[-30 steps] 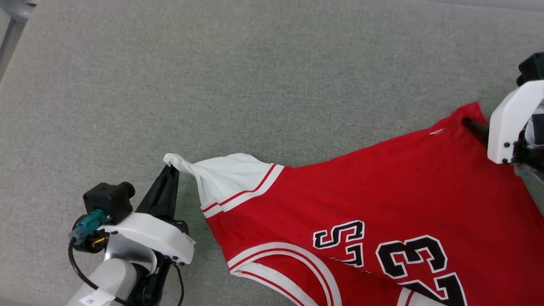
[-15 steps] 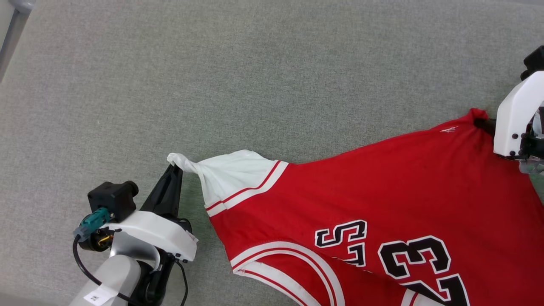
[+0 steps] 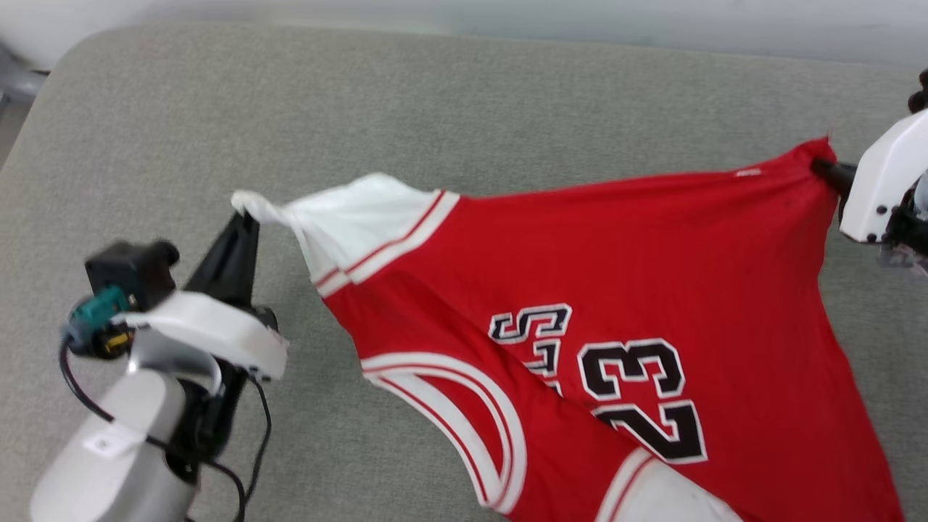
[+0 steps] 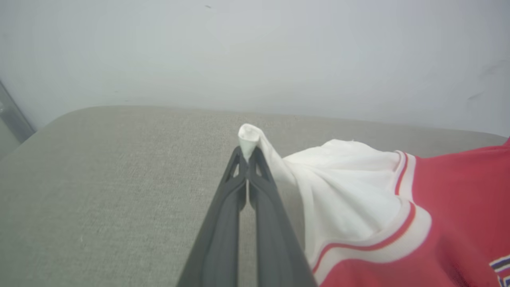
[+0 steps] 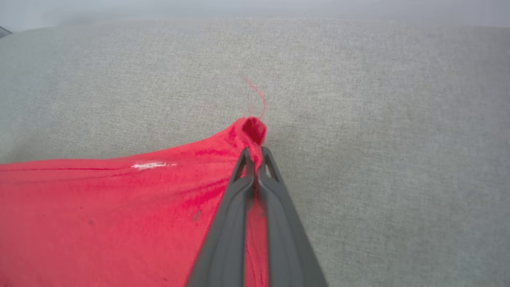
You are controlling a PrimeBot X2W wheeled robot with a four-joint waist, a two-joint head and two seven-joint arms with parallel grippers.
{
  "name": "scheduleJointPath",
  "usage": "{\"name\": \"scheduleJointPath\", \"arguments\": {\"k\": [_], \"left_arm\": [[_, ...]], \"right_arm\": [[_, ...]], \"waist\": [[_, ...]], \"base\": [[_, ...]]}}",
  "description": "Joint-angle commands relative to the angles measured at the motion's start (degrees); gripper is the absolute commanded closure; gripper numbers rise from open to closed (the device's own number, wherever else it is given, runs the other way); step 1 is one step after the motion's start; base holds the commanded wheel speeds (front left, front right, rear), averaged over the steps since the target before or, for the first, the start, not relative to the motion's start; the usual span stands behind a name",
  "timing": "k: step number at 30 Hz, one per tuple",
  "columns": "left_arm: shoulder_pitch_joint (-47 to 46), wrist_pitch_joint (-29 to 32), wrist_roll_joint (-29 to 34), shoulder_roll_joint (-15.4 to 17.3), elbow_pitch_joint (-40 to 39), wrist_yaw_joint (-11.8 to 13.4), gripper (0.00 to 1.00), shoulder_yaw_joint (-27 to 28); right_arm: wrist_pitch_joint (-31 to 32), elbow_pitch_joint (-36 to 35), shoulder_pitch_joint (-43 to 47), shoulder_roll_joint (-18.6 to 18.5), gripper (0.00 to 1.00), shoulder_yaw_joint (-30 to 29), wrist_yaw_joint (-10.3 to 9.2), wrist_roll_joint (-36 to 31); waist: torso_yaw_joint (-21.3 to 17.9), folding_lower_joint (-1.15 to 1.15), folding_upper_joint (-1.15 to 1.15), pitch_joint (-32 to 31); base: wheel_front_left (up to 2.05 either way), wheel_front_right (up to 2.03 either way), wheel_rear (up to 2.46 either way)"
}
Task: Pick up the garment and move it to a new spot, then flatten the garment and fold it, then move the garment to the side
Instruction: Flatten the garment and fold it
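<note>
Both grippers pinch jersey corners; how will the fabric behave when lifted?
Likely floppy: the garment creases and drapes between the left gripper and right gripper. Probably light: the fabric looks thin. It might slip, since each grip holds only a bunched tip.

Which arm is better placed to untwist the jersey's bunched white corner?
Probably left: the left gripper pinches the garment at its twisted white corner; the right gripper pinches the far red corner.
</note>
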Motion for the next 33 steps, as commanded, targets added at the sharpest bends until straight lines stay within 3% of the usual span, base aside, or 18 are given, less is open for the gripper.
{"name": "scheduleJointPath", "arguments": {"k": [1, 7, 14, 26, 33], "left_arm": [[-2.1, 0.4, 0.2, 0.7, 0.3, -0.4, 1.0, 0.6], [-14.2, 1.7, 1.5, 1.4, 4.1, -1.6, 1.0, 1.8], [-32.2, 4.0, 4.1, 1.1, 13.8, -4.0, 1.0, 1.5], [-63.5, 3.9, 8.6, 2.5, 30.7, -6.7, 1.0, 2.3], [-72.9, 3.6, 9.4, 3.2, 36.8, -8.4, 1.0, 2.2]], "right_arm": [[-1.0, 0.0, -1.7, 0.2, 1.0, -0.4, -0.04, -0.8], [-4.4, 0.7, -6.4, 1.2, 1.0, -2.3, -0.05, -4.5], [-8.7, 2.4, -15.7, 2.9, 1.0, -5.0, -0.07, -9.6], [-13.7, 3.2, -37.6, 5.3, 1.0, -10.1, -0.08, -14.6], [-13.9, 4.0, -45.4, 6.2, 1.0, -11.5, -0.09, -16.8]], "waist": [[-1.6, 0.0, 0.0, -1.4], [-4.0, 0.0, 0.0, -2.1], [-6.5, 0.0, 0.0, -0.5], [-8.8, 0.0, 0.0, 8.9], [-8.8, 0.0, 0.0, 15.3]], "base": [[0.0, 0.0, 0.0], [0.0, 0.0, 0.0], [0.0, 0.0, 0.0], [0.0, 0.0, 0.0], [0.0, 0.0, 0.0]]}}
